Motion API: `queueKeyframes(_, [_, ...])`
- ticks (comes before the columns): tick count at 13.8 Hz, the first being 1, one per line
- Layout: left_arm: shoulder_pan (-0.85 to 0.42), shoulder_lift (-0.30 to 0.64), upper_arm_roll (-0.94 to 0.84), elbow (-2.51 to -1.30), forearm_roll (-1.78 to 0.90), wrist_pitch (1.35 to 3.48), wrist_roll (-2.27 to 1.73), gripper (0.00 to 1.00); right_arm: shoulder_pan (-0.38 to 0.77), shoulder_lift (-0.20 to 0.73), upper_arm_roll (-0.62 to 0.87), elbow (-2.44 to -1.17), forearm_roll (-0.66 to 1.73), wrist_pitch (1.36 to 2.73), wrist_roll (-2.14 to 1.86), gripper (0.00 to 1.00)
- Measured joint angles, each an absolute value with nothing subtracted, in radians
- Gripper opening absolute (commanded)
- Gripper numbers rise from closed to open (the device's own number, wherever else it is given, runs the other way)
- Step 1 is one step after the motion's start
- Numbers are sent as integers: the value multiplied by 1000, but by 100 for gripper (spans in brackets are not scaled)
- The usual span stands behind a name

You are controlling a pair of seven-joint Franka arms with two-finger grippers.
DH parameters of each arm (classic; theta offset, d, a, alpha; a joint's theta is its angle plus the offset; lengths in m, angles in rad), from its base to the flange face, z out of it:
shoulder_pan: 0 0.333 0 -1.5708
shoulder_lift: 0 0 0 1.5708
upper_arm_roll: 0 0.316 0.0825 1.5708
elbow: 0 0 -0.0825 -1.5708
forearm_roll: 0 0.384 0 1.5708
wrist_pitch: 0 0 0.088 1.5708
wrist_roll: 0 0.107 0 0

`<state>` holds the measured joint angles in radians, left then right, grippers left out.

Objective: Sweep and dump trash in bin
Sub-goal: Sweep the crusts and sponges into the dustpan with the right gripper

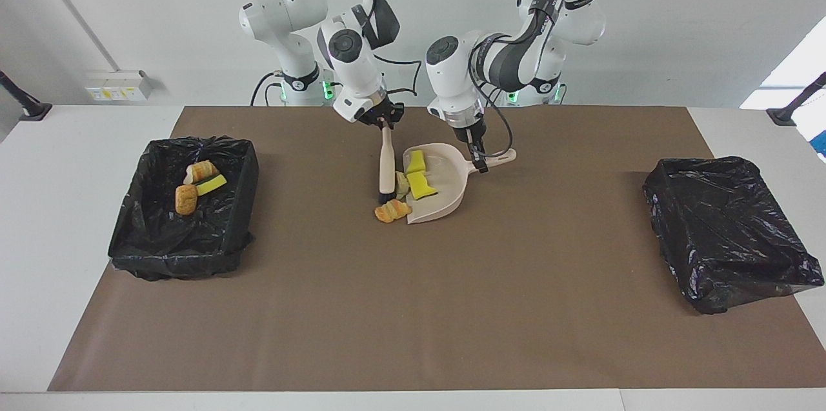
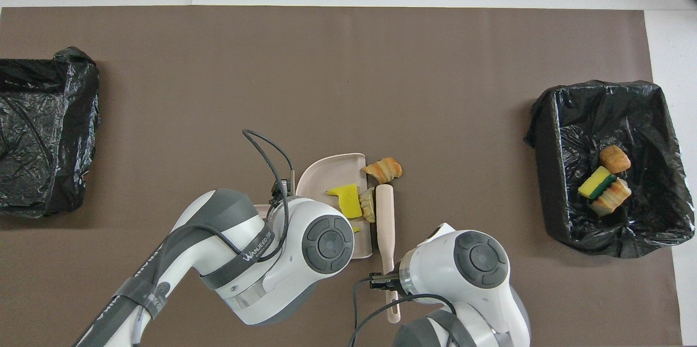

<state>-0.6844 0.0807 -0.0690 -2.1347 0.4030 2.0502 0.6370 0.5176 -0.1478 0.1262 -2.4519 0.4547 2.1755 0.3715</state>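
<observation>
The black-lined bin (image 1: 184, 204) at the right arm's end of the table already holds three scraps. The left gripper (image 1: 479, 160) is clamped on the beige plastic dustpan (image 1: 445, 188); the right gripper (image 1: 384, 120) grips the beige hand brush (image 1: 386, 166). Two yellow sponge pieces (image 1: 419, 179) lie in the pan, a pale lump (image 1: 401, 185) sits at its lip, and the brown bread-like lump (image 1: 392, 210) lies outside its corner (it could be left on the table when the pan lifts). From overhead, the left arm hides part of the pan.

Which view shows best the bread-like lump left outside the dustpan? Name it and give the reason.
The overhead view: the bread-like lump lies uncovered beside the dustpan's mouth, past the brush head. The facing view shows the lump too, whole, at the dustpan's corner, but smaller.
</observation>
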Motion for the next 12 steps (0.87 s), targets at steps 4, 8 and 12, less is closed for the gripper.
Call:
queueKeyframes(4, [-661,81,-70,-2141,402,2060,640,0,538,-120,128,-2402,632,2168,212,0])
queueKeyframes(8, [-590,81,-69,-2150,378,2075,643,0,483,-124,114,-2322,541,2012,189,0])
queueKeyframes(12, [-550,88,-68,-2154,369,2112,643,0,383,-124,108,-2250,286,1898,192,0])
